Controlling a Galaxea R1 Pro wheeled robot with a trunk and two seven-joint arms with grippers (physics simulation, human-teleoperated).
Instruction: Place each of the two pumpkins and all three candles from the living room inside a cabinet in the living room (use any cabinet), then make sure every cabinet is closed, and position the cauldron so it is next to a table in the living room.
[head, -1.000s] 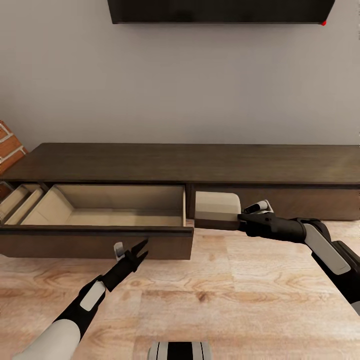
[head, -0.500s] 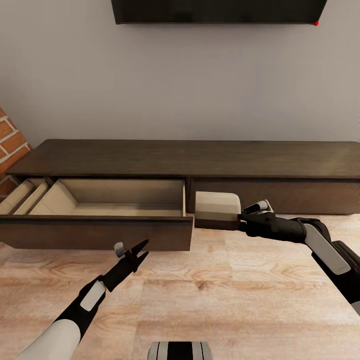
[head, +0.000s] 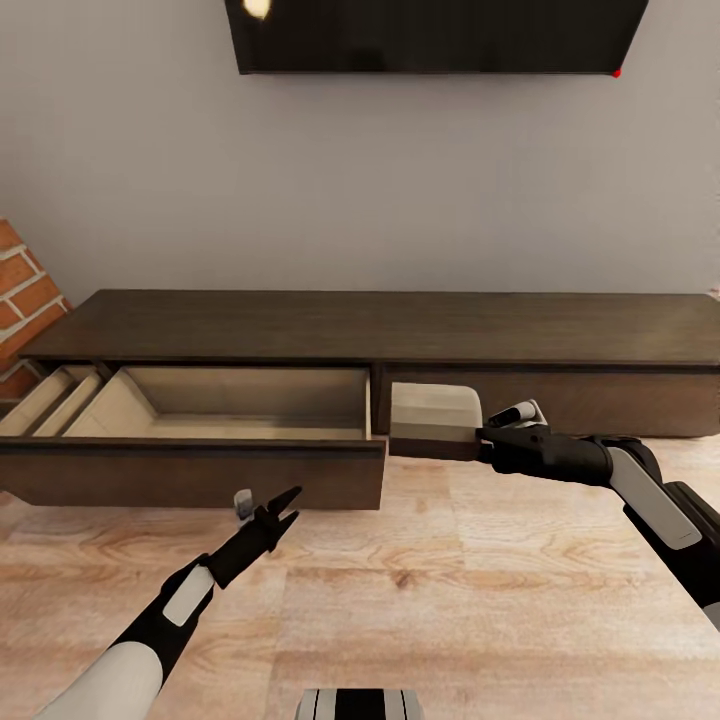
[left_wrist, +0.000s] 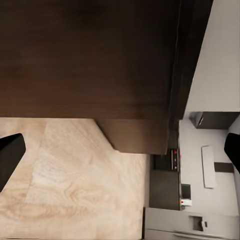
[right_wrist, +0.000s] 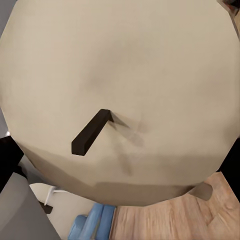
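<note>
Right gripper (head: 482, 434) clamped stubby tan-beige candle (head: 432, 420) beside open drawer's right edge of long dark-brown wood cabinet (head: 380, 325). Left gripper (head: 266, 505) spread wide, empty, below drawer front. Risk: candle clipping drawer side wall, slipping onto floor.

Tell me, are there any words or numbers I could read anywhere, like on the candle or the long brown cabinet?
None can be read.
The candle in the right pincer: plain, no writing.
The cabinet and its open drawer: plain wood, no labels.
The black screen on the wall: blank, just a tiny red dot at one corner.
</note>
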